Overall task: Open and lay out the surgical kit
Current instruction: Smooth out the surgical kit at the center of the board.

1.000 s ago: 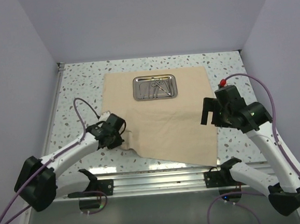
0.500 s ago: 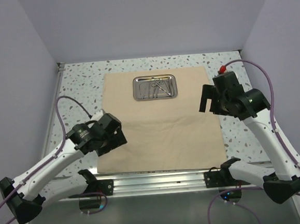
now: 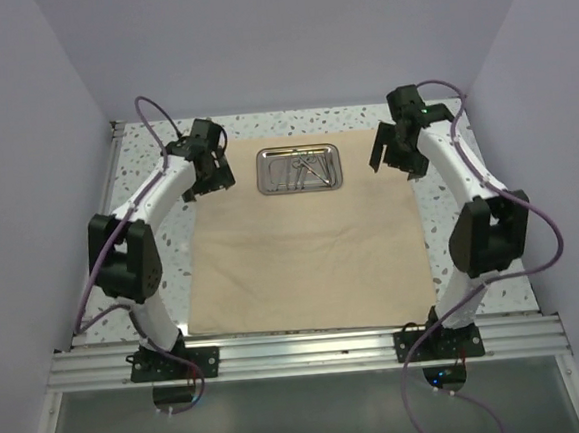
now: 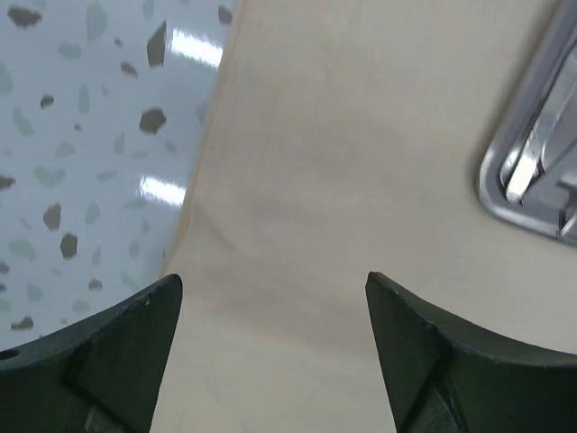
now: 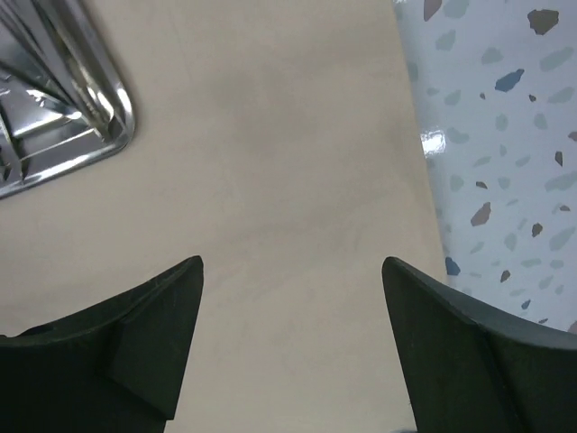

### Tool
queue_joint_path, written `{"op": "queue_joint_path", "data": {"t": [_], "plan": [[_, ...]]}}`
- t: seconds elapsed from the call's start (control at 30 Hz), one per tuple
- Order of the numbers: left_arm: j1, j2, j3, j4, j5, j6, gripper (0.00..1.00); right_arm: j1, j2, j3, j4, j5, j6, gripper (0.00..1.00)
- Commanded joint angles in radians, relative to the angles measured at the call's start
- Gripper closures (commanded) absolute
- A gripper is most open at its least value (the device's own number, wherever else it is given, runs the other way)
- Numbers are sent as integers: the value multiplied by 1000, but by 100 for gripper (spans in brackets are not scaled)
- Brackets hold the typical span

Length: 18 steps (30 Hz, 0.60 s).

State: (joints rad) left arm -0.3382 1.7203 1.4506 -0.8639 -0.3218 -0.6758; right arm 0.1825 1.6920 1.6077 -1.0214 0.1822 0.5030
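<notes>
The surgical kit's beige cloth wrap [image 3: 308, 255] lies spread flat on the table. Its small shiny steel tray [image 3: 299, 169] sits on the cloth's far middle, with thin silver instruments [image 3: 303, 165] inside. My left gripper [image 3: 214, 177] hovers open over the cloth's far left edge, nothing between its fingers. In the left wrist view the gripper [image 4: 273, 278] looks down on cloth [image 4: 343, 162], with the tray's corner [image 4: 532, 171] at right. My right gripper [image 3: 393, 160] hovers open over the far right edge. Below the right gripper [image 5: 292, 261] is bare cloth [image 5: 270, 180], the tray [image 5: 54, 117] at upper left.
The speckled table [image 3: 145, 163] shows as narrow strips left, right and behind the cloth. Grey walls close in on three sides. A metal rail [image 3: 300, 351] carrying both arm bases runs along the near edge. Purple cables loop off each arm.
My left gripper opened and let go of the cloth's near left corner, which now lies flat. Both arms then stretched out to the far corners beside the tray.
</notes>
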Motion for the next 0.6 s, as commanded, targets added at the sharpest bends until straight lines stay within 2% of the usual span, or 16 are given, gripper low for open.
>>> {"op": "queue_joint_path", "data": {"t": [0.0,0.1,0.27,0.33,0.43,0.5,0.53,0.57], "plan": [[96,169,152,209,69,189,15,-40,181,200,66,-23,-37,18],[137,350,304,255,110,223,16,-74,350,366,84,-38,-27,30],[166,596,586,218,145,258,22,-84,613,645,38,-53,-1,46],[172,680,654,207,159,259,23,-84,736,771,-6,-55,11,46],[202,746,688,190,167,242,23,-86,820,879,-51,-24,9,45],[229,737,651,219,165,245,23,-94,847,871,-40,22,6,37],[238,730,631,242,173,254,22,-98,847,861,-31,31,2,32],[258,720,601,279,188,257,22,-116,842,847,-20,39,0,16]]}}
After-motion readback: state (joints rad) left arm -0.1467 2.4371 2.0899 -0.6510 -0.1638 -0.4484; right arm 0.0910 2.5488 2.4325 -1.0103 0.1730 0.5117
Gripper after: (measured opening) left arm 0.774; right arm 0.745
